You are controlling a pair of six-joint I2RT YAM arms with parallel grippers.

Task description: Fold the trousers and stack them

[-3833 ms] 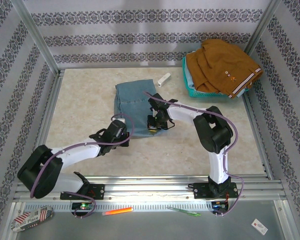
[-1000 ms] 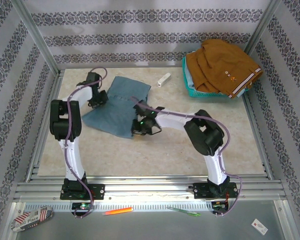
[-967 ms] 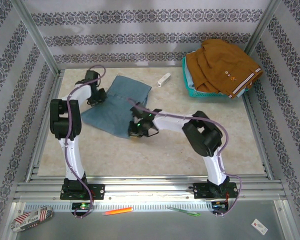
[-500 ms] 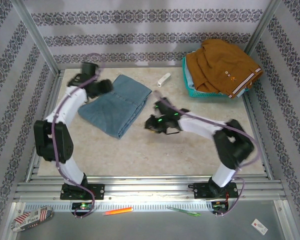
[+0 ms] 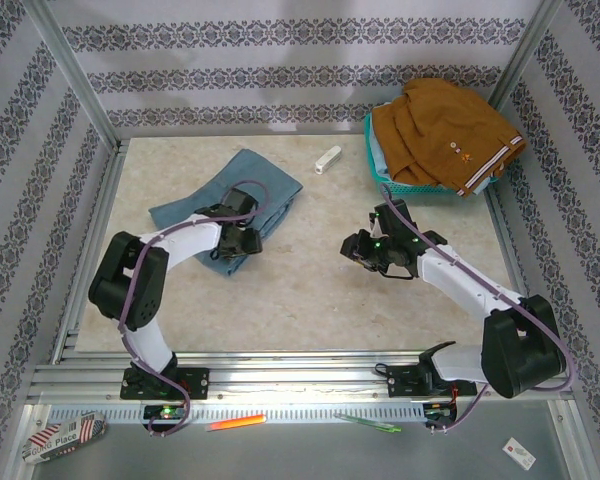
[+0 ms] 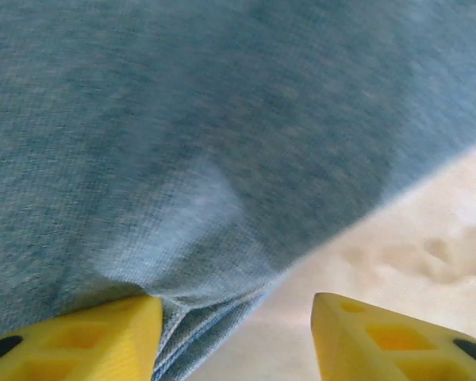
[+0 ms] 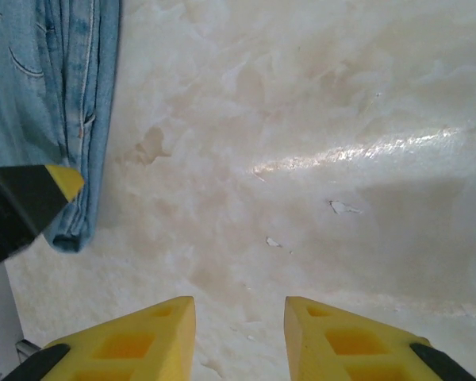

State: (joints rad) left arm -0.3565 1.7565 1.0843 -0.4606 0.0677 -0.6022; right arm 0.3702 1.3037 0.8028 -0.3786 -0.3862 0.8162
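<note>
Lying beneath left claw [image 6: 235, 313]: trousers [image 6: 182, 119].

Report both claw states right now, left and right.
Left claw: open, at the edge of the trousers, not gripping them.
Right claw: open, empty, above the table.

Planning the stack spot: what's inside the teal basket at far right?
A brown garment with striped trim is heaped over the teal basket, spilling past its rim. Pale blue fabric peeks out beneath it on the left. Anything deeper is covered.
</note>
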